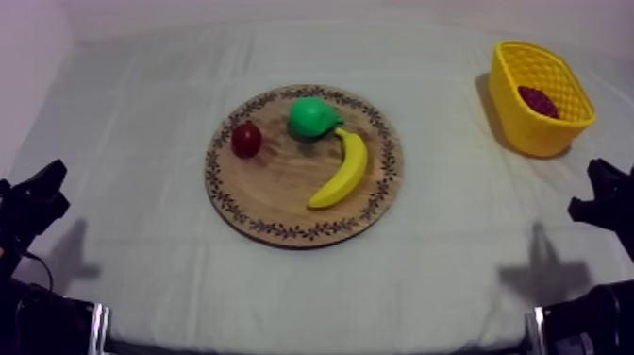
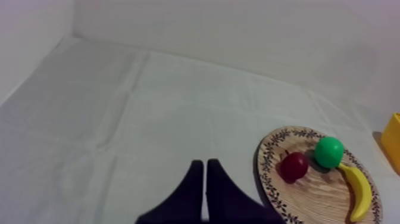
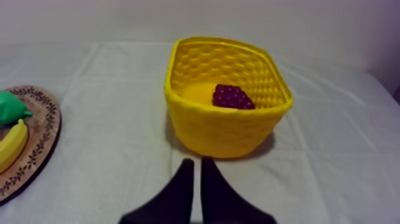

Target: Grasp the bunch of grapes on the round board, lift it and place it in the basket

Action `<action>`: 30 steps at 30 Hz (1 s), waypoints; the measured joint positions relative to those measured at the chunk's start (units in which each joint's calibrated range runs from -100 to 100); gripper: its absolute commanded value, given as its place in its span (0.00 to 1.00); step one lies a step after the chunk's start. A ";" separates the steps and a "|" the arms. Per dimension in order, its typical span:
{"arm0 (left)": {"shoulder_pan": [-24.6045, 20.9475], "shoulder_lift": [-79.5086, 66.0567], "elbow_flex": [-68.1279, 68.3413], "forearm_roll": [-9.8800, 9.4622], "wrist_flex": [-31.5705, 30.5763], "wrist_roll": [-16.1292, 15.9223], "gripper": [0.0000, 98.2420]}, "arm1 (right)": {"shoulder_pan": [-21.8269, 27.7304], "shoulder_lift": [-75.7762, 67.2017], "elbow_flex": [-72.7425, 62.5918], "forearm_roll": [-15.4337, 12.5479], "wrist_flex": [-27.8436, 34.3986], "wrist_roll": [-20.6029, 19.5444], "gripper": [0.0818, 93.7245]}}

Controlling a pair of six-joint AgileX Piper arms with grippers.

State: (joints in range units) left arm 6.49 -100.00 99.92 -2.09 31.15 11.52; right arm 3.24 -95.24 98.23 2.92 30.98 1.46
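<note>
Straight ahead of the right gripper [image 3: 197, 162], a short way across the grey-white cloth [image 3: 333, 173], stands the yellow basket [image 3: 226, 128]. The bunch of grapes [image 3: 232, 97] lies inside it on the basket floor, below the rim and apart from the gripper. This gripper's two black fingers [image 3: 181, 184] lie together as a narrow wedge with nothing between them, so it is closed and has hold of nothing. Off to its left, well apart from the basket, is the round wooden board [image 3: 41, 140] with the patterned rim. The green pear [image 3: 11, 106] and the banana [image 3: 12, 146] on it are partly in sight from this side. Ahead of the left gripper [image 2: 205, 164] and to its right lies the same board, and on it the small red fruit [image 2: 294, 166] is the nearest piece to this gripper. The pear sits just beyond the red fruit, and the banana lies along the board's right side, its end close by the pear. The left gripper's fingers [image 2: 190, 184] are likewise pressed together into a wedge and grip nothing. From above, both grippers sit low at their own sides of the table, each well apart from the board, and the basket stands just ahead of the right one.
</note>
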 measured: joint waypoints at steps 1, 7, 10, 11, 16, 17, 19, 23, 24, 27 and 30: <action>0.00 0.00 0.00 0.00 0.00 0.03 0.00 | 0.00 -0.16 0.48 -0.18 -0.16 0.00 0.00; 0.00 0.00 0.00 0.00 0.00 0.03 0.00 | 0.00 -0.42 1.43 -2.92 0.94 1.45 0.00; 0.00 0.00 0.00 0.00 0.00 0.03 0.00 | -0.09 -0.42 1.50 -3.91 1.19 2.46 0.02; 0.00 0.00 0.00 0.00 0.00 0.03 0.00 | -0.12 -0.42 1.50 -4.05 1.35 2.73 0.03; 0.00 0.00 0.00 0.00 0.00 0.03 0.00 | -0.16 -0.42 1.50 -4.36 2.37 4.71 0.06; 0.00 0.00 0.00 0.00 0.00 0.03 0.00 | -0.16 -0.42 1.50 -4.36 2.37 5.40 0.05; 0.00 0.00 0.00 0.00 0.00 0.03 0.00 | -0.16 -0.42 1.50 -4.36 2.37 6.16 0.03; 0.00 0.00 0.00 0.00 0.00 0.03 0.00 | -0.16 -0.42 1.50 -4.36 2.37 9.46 0.01; 0.00 0.00 0.00 0.00 0.00 0.03 0.00 | -0.16 -0.42 1.50 -4.36 2.37 9.87 0.01; 0.00 0.00 0.00 0.00 0.00 0.03 0.00 | -0.16 -0.42 1.50 -4.36 2.37 10.46 0.01; 0.00 0.00 0.00 0.00 0.00 0.03 0.00 | -0.16 -0.42 1.50 -4.36 2.46 10.49 0.00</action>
State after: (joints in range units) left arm 6.49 -100.00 99.92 -2.09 31.15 11.55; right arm 3.08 -95.67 99.73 -1.43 33.45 11.94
